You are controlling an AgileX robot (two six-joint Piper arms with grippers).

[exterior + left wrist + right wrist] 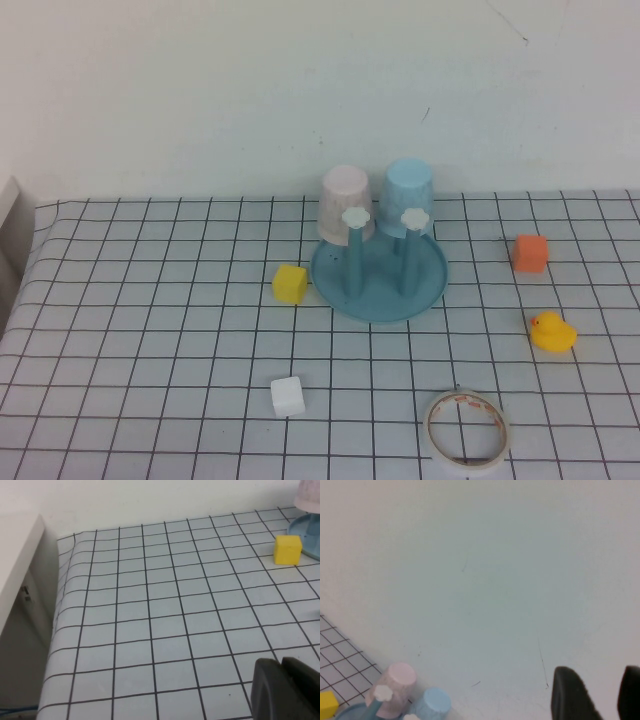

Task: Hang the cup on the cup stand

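Light blue, my cup (409,196) sits upside down over a back peg of the stand (432,283), near the wall, with a pink cup (345,203) inverted on the peg just beside it to the left. Two front pegs with white flower caps stand bare before them. My left gripper (284,690) is out of the high view, low over the checked cloth (150,330) near its left edge, jaws pressed together and empty. My right gripper (594,692) is raised, facing the wall above the cups, fingers parted with nothing between them. A yellow block (289,283) lies just left of the stand; a white block (287,396), tape roll (467,430), duck (552,332) and orange block (530,253) lie scattered around.
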